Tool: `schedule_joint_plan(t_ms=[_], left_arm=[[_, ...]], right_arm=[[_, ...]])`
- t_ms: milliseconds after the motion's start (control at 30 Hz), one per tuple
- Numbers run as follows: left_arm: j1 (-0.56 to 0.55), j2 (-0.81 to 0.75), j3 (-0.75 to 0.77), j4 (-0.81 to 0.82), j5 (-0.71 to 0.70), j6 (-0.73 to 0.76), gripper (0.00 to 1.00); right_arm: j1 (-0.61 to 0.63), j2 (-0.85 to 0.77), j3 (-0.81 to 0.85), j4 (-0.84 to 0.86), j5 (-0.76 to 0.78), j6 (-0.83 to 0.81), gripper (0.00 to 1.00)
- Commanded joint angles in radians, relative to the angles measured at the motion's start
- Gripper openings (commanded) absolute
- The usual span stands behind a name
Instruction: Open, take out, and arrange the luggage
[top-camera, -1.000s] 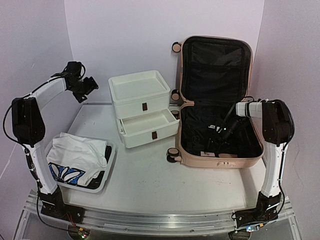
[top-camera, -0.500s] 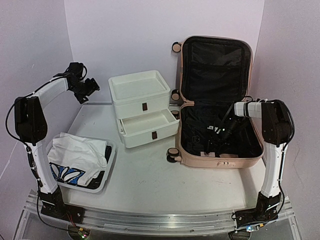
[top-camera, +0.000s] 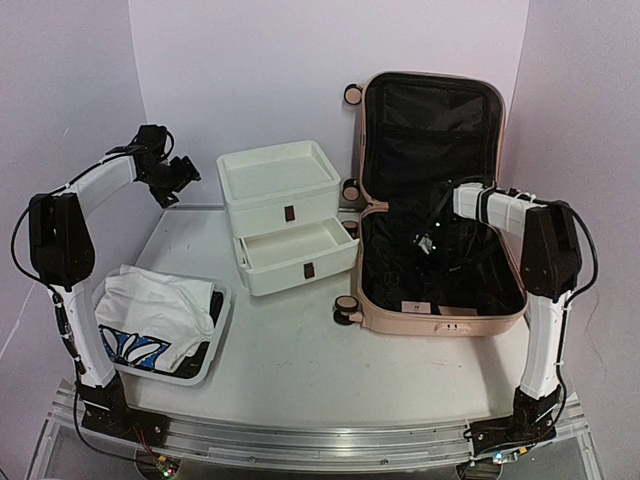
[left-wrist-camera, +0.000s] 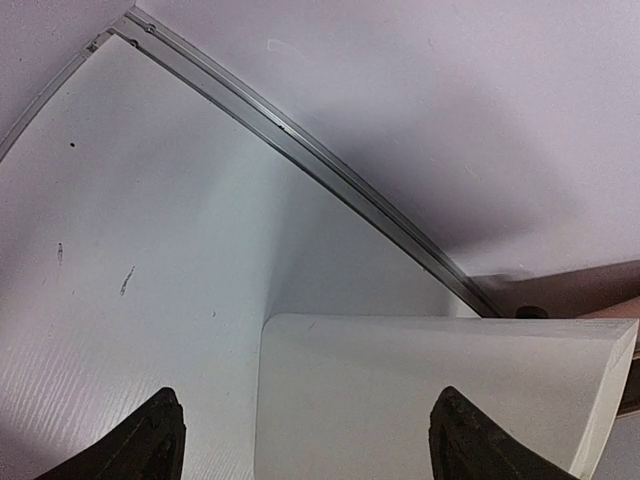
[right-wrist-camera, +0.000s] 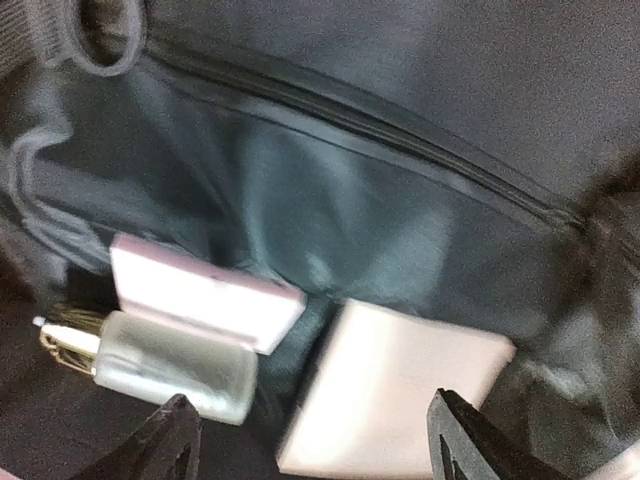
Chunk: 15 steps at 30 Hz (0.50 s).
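The pale pink luggage (top-camera: 440, 322) lies open on the right side of the counter (top-camera: 300, 370), its lid standing up at the far wall. Over the last second the right gripper (top-camera: 430, 248) has drawn back from the near part of the black-lined lower half toward its middle, and its fingers have spread wider, holding nothing. Its wrist camera looks down on a flat pink box (right-wrist-camera: 395, 390), a smaller pink box (right-wrist-camera: 205, 290) and a frosted bottle (right-wrist-camera: 170, 365), so it seems to be lining up on the next item to take out. The left gripper (top-camera: 180, 172), spread and empty, waits unmoved at the far left beside the white drawer unit (top-camera: 285, 215).
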<state>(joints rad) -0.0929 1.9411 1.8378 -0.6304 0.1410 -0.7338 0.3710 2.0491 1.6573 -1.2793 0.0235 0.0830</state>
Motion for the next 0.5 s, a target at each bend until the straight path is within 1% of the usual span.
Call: schedule_joint_plan(t_ms=[0,33,267,467], left_arm=[[-0.001,-0.008,0.005,0.003,0.025,0.002,0.84],[0.001,-0.007,0.005,0.003,0.029,0.004,0.84],[0.011,0.008,0.018,0.003,0.054,0.029,0.85],[0.019,0.009,0.007,0.003,0.057,0.027,0.85]], right_arm=[[0.047,0.112,0.174,-0.266,0.294,0.184,0.80],[0.061,0.136,0.195,-0.305,0.320,0.206,0.80],[0.089,0.199,0.187,-0.357,0.347,0.308,0.79],[0.092,0.258,0.192,-0.330,0.324,0.300,0.78]])
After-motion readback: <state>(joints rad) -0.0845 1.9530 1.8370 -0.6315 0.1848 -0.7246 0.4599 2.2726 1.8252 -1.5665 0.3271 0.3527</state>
